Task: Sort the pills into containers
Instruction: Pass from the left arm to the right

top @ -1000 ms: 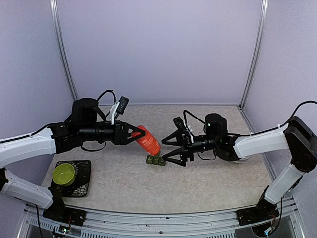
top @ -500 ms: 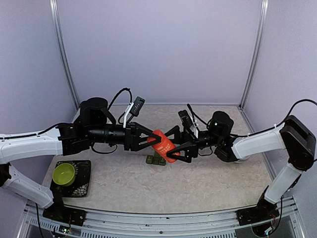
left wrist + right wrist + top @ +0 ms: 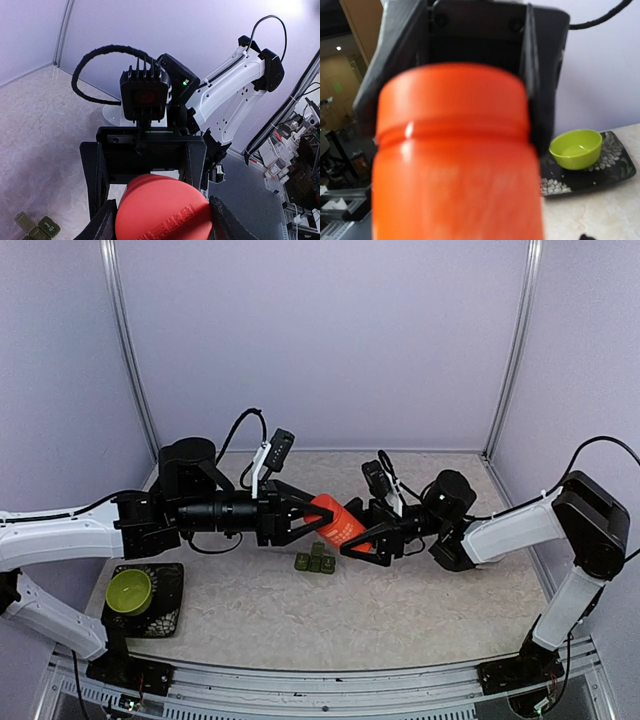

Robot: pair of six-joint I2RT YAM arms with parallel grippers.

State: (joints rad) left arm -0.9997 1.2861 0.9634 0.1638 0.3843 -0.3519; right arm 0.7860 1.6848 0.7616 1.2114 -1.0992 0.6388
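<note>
An orange bottle (image 3: 335,523) hangs in the air between my two grippers, lying tilted above the table. My left gripper (image 3: 303,520) is shut on its wide end, which fills the bottom of the left wrist view (image 3: 162,212). My right gripper (image 3: 362,531) stands open around the other end, its fingers (image 3: 95,175) on either side with gaps showing. The bottle (image 3: 455,165) blocks most of the right wrist view. The dark green pill box (image 3: 314,562) lies on the table below the bottle and also shows in the left wrist view (image 3: 36,229). No pills show.
A lime-green bowl (image 3: 128,590) sits on a dark patterned tray (image 3: 168,585) at the near left; both also show in the right wrist view, the bowl (image 3: 576,148) on the tray (image 3: 615,162). A white round thing (image 3: 112,114) lies behind the right arm.
Both arms rose and drew closer over the pill box. The bottle moved up and right into the right gripper's open fingers.
</note>
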